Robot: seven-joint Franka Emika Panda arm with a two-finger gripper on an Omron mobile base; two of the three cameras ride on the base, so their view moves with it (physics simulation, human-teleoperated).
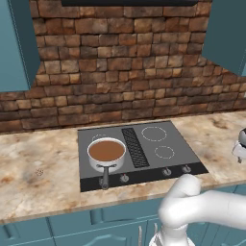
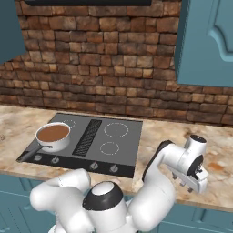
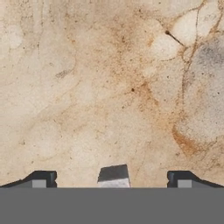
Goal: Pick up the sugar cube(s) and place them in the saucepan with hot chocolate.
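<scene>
left base view: the saucepan [image 1: 106, 153] sits on the front left burner of the black cooktop [image 1: 139, 150], brown liquid filling it, its dark handle pointing toward the front edge of the counter [image 1: 29, 173] over the row of knobs. a faint pale speck on the counter left of the cooktop, near the front edge, may be a sugar cube [image 1: 39, 171], but it is too small and pale against the marbled stone to be sure. the arm's white elbow covers the counter's front edge at lower right, and a grey-white part of the hand is cut off by the right border.

right base view: the saucepan sits at the cooktop's near left corner, its handle partly lost against the dark glass. the gripper [image 2: 193, 179] hangs low over the counter right of the cooktop, well apart from the pan; its fingers show below the hand's body, pointing down toward the counter.

hand view: beige marbled stone lies close below. the two dark fingertips [image 3: 43, 179] stand wide apart at the bottom, spread with nothing between them except a small pale grey-white cube [image 3: 113, 176], cut off by the bottom band, midway between the tips and touching neither.
</scene>
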